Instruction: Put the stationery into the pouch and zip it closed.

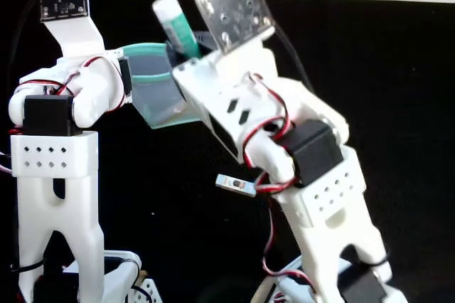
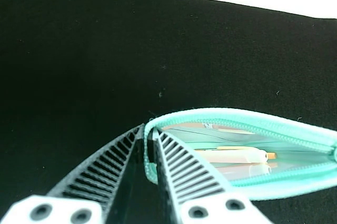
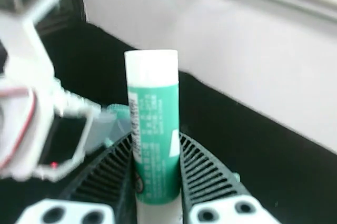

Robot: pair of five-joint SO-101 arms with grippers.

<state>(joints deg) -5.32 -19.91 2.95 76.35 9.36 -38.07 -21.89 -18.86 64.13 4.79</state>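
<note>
At the left fingers (image 2: 179, 166): pressing fully together on one end of the pouch (image 2: 247, 188), pinching the teal rim between the tips and gripping nothing else.
Reason for the pinch: judged to be steadying the mouth and presenting it to the other arm, so that the fabric is not sagging shut.
Zip (image 2: 253, 125): standing undone along the whole visible length, with the two rows of teeth bowing apart into a long opening.
Contents: pale stationery pieces (image 2: 237, 155), one with an orange tip, are lying lengthwise inside the pouch.
At the right fingers (image 3: 202, 166): parting only as far as the barrel allows and clamping the glue stick (image 3: 154, 129) on both sides, low on its body.
Glue stick attitude: standing roughly upright with the white cap uppermost. This is judged to be a carrying grip, and tipping will be needed before the stick can enter lengthwise.
Relative position: in the high view the glue stick (image 1: 174, 22) is rising just above the far end of the pouch (image 1: 153, 97), near it but not inside.
Counter (image 2: 105, 50): spreading black beneath both arms. Whether the pouch is resting on it or hanging clear cannot be told.
Progress, as judged: loading is partly done, with the glue stick outstanding and zipping not yet begun.
Risk, as judged: the stick may be catching on the rim, since the opening is looking narrow.
</note>
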